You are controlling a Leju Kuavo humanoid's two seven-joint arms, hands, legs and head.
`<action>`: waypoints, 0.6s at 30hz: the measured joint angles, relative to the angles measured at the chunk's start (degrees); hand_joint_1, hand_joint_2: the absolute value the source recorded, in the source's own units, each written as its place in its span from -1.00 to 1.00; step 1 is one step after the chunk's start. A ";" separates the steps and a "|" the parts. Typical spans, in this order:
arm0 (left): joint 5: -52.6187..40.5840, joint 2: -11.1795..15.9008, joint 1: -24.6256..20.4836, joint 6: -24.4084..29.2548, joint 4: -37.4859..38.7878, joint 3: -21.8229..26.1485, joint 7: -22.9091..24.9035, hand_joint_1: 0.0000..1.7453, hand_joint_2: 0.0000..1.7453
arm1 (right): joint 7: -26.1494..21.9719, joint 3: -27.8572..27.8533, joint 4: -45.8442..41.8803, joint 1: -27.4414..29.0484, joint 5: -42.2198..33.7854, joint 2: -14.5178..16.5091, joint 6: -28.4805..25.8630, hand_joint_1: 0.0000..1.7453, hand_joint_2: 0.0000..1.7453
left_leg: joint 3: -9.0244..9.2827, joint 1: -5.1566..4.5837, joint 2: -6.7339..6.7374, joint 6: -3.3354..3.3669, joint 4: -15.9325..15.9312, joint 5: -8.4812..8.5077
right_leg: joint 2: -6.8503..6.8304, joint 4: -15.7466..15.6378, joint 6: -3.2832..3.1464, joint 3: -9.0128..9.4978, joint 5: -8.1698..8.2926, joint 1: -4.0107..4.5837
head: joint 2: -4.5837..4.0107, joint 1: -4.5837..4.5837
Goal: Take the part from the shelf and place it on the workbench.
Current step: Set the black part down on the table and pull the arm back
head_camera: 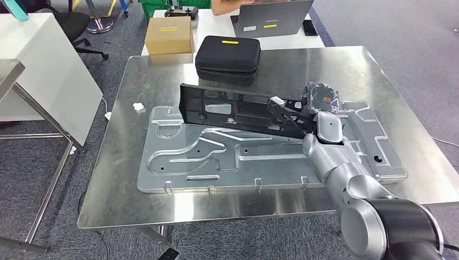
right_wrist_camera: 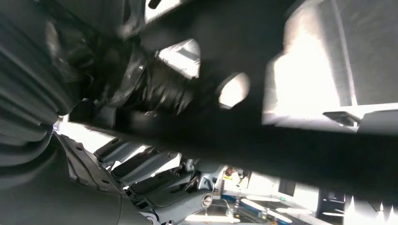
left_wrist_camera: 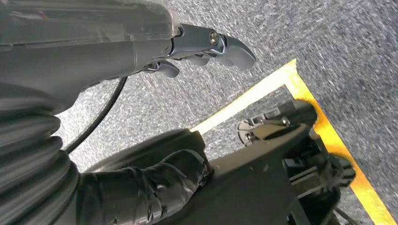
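The right hand (head_camera: 320,99) grips the black part (head_camera: 241,111) by its right end, fingers wrapped round the narrow latticed tip. The part stands on its long edge, stretching leftward from the hand across the far side of the grey panel (head_camera: 216,162), which lies flat on the steel workbench (head_camera: 113,179). Whether the part's lower edge actually touches the panel I cannot tell (it looks very close). The silver right arm comes up from the near right corner, wrist just below the part's end. In the right wrist view the part (right_wrist_camera: 281,150) crosses as a dark blurred bar close to the hand.

The left hand (left_wrist_camera: 206,47) hangs over the carpet near a yellow floor line (left_wrist_camera: 328,140), fingers loosely curled with nothing in them.

Behind the part sits a black case (head_camera: 228,57); beyond it, a cardboard box (head_camera: 169,35) and a laptop (head_camera: 273,18).
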 joint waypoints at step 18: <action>0.58 0.06 0.58 1.17 0.00 -0.61 2.27 -1.00 -1.00 | 0.56 -0.05 0.11 -0.75 0.24 -0.96 1.24 -1.00 -1.00 | -0.82 1.24 0.22 -0.01 0.55 0.22 | 0.12 1.06 1.83 -0.78 -0.66 -1.28 | 0.00 -0.06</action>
